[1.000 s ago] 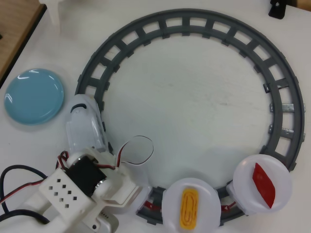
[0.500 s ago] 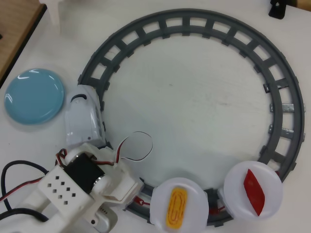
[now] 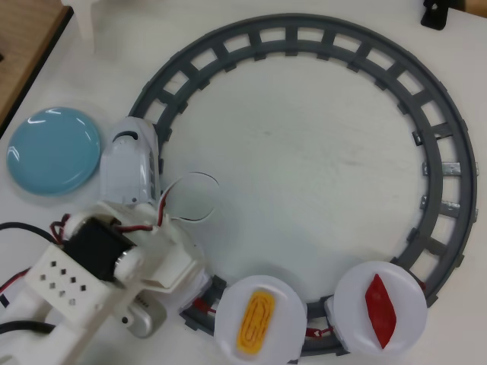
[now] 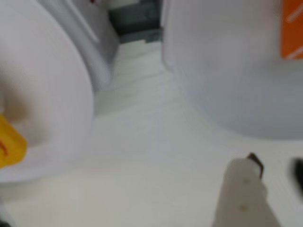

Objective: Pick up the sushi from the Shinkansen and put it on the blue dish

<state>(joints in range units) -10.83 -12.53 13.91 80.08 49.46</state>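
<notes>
A white table carries a grey ring of track that fills most of the overhead view. The white arm covers the lower left, lying over the track just behind the train, whose rounded nose points up the left curve. The blue dish sits just left of the train, outside the ring and bare. Two round white plates ride the bottom of the track: one with a yellow egg piece, the next with a dark red tuna piece. In the blurred wrist view, an orange corner at the upper right edge is probably the sushi, resting on a white plate. One pale fingertip shows at the bottom; how far the jaws are open cannot be told, and nothing is seen held
</notes>
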